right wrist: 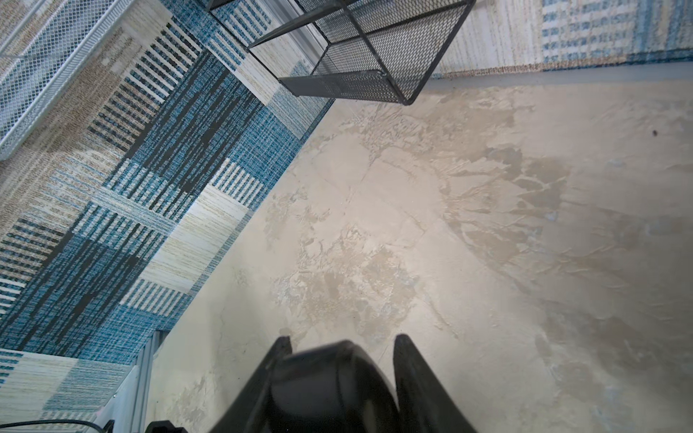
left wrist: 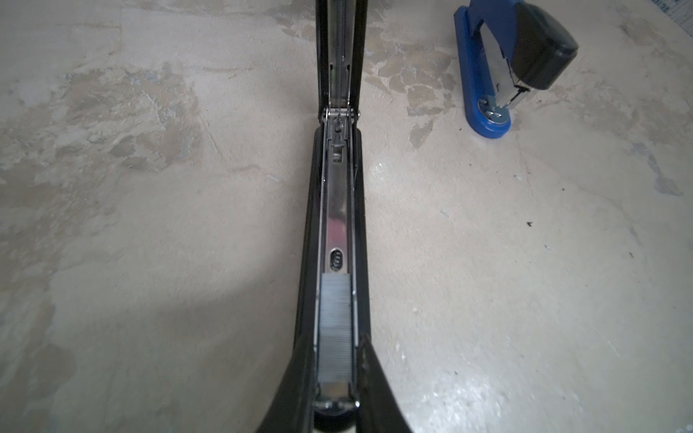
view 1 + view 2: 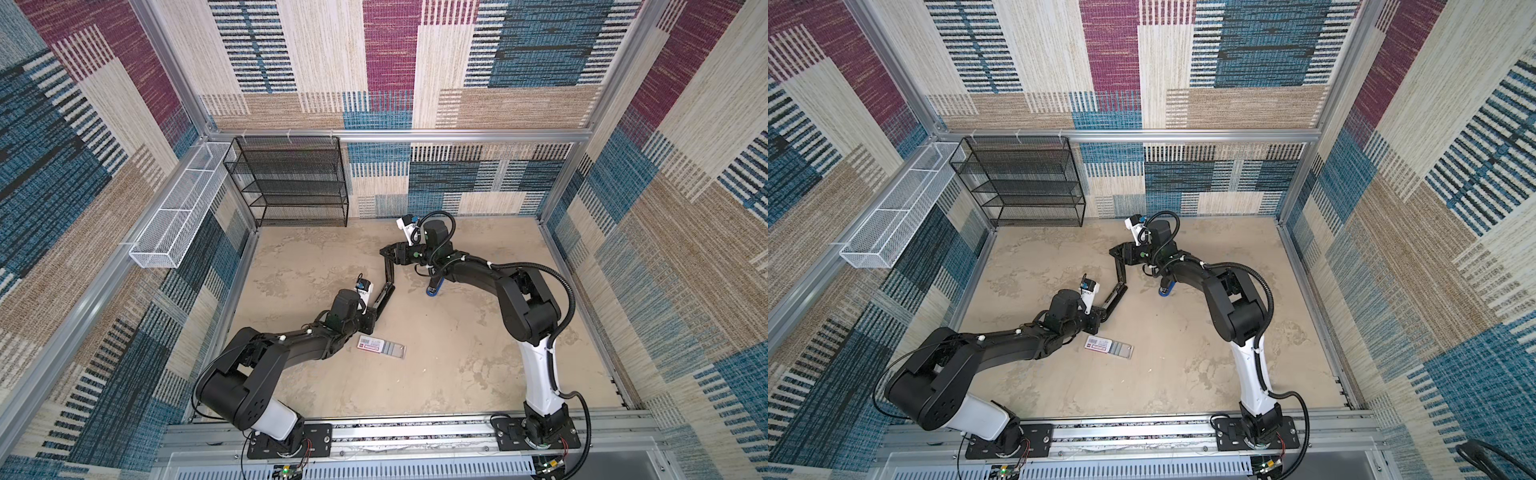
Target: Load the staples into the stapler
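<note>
The left jaws were clamped on the near end of the open stapler. The staples lay lengthwise in its channel, just beyond them. The right jaws straddled the raised lid at the far end, grip undeterminable. Judged: the right arm is nearer for closing.

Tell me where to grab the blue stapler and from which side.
Probably the blue stapler across its two long sides, mid-body, coming down from above: it sits on its flat base on the table, narrow between those sides.
</note>
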